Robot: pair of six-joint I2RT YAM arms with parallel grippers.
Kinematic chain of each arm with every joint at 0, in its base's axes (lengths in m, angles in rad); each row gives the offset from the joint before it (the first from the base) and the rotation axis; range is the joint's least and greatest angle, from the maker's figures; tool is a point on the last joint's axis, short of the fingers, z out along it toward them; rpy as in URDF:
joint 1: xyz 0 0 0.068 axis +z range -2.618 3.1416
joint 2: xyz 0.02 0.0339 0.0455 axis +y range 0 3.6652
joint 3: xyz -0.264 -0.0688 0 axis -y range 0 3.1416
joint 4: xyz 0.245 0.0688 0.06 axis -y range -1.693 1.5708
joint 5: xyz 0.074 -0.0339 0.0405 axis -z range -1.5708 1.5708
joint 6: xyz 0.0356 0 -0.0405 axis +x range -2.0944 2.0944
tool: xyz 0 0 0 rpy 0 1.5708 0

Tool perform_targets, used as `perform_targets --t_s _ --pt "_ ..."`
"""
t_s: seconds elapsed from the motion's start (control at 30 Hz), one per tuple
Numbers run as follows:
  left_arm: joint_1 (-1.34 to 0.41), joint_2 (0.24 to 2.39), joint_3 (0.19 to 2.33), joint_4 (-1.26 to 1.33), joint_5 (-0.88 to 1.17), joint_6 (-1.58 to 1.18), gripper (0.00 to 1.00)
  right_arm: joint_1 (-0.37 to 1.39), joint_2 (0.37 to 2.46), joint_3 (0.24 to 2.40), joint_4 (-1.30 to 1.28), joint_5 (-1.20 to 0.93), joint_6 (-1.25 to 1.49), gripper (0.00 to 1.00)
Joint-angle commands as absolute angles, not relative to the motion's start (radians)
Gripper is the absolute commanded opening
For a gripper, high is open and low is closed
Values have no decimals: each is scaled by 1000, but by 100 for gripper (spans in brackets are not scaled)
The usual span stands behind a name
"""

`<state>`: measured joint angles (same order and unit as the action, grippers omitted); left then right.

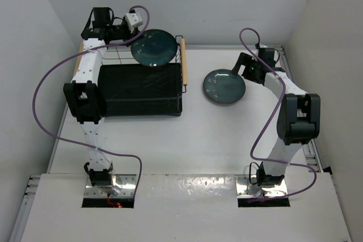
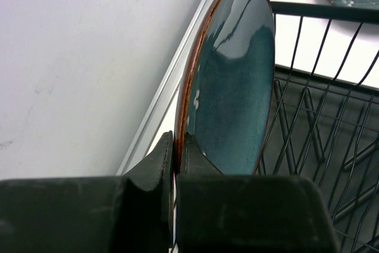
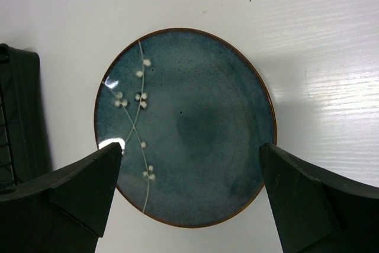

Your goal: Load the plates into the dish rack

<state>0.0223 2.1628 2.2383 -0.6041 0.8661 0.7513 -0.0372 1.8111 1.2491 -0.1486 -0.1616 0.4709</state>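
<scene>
We see a white surface (image 1: 170, 140) with plain white walls on three sides. At the far left of it sits the black wire dish rack (image 1: 142, 92), with a black tray floor and light wooden handles (image 1: 182, 60).

The left gripper (image 2: 176, 146) is pinched tight on the rim of a round shiny dark blue-green plate (image 1: 153, 46). It holds this plate up on its edge, over the far end of the rack, right by the wires. We cannot tell if the bottom of the plate touches the rack yet. We think this plate is nearly home, but it is not let go.

The other round dark blue-green plate with little white flowers (image 1: 224, 86) lies flat on the surface, to the right of the rack and apart from it. The right gripper (image 3: 190, 153) hangs just above it with its fingers (image 3: 77, 194) wide apart, one on each side. It holds nothing.

So we think no plate is fully in the rack. One must be set down between the wires and let go. The other must be picked up, carried over and stood in the rack too.
</scene>
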Motion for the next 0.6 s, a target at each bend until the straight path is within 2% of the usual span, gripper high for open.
perform_targets --t_s 0.0,0.57 --pt "29 2102 2283 -474 977 732 0 -44 1787 1255 -95 -175 469 99" --pt "20 2074 2146 -525 934 839 0 -55 1772 1223 -78 -175 471 99"
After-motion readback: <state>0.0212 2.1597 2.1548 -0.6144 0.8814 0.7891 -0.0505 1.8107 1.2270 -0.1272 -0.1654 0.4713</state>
